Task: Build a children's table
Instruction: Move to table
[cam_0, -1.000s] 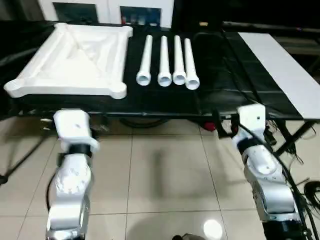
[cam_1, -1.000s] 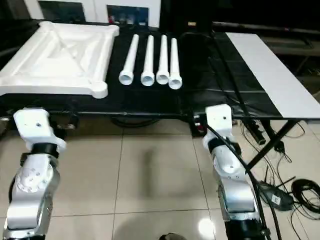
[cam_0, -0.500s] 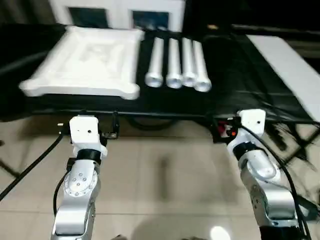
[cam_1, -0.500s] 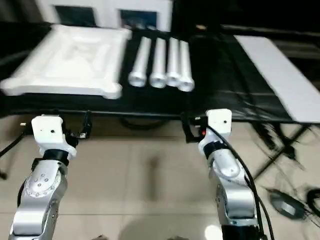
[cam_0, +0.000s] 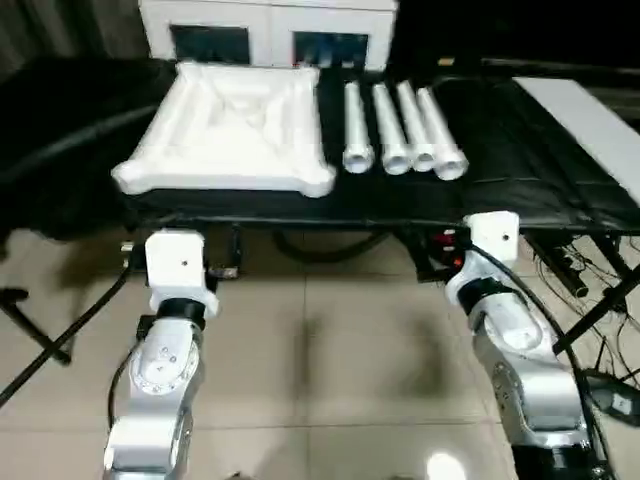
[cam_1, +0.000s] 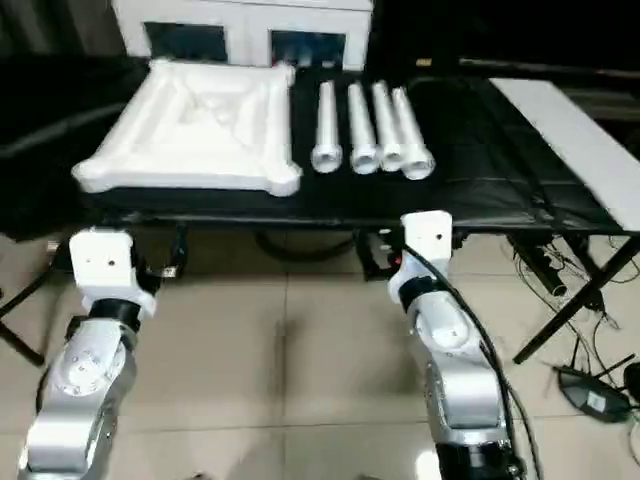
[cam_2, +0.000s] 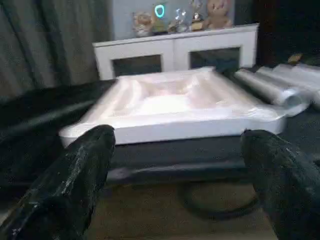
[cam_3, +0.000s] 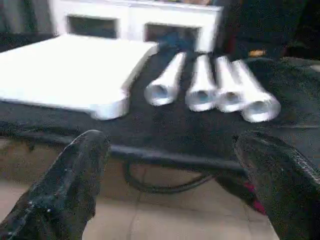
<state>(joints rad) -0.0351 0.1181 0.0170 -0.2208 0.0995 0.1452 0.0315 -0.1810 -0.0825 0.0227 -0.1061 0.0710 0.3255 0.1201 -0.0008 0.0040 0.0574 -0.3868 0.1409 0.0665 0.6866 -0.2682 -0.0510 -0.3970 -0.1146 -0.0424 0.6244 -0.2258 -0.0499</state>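
L hand (cam_2: 175, 185) is spread wide open, empty, its two black fingers (cam_2: 70, 180) well apart, held low in front of the surface (cam_0: 400, 205) edge, above the tiled floor (cam_0: 330, 360). R hand (cam_3: 175, 180) is likewise open w/ nothing in it, fingers (cam_3: 65, 185) set wide, also short of the surface's near edge. Both silver forearms reach fwd from below, L forearm (cam_0: 160, 370) under the tabletop's near-left side, R forearm (cam_0: 515, 350) under the legs' side. On the black-covered surface the white plastic tabletop (cam_0: 235, 130) lies underside up, ribs showing, rounded corner sockets at its near corners; it sits on the surface's left part, straight ahead of the L hand. Just beside it to the right lie the four white tube legs (cam_0: 400, 125), side by side, nearly touching, open ends toward the robot, ahead of the R hand. Farther right, well apart from the legs, a flat white board (cam_0: 590, 125) rests on the surface. Behind the surface stands a white cabinet (cam_0: 270, 25) w/ glass doors; small figures sit on top of it in the L wrist view. Cables (cam_0: 590, 300) hang below the surface on the right.
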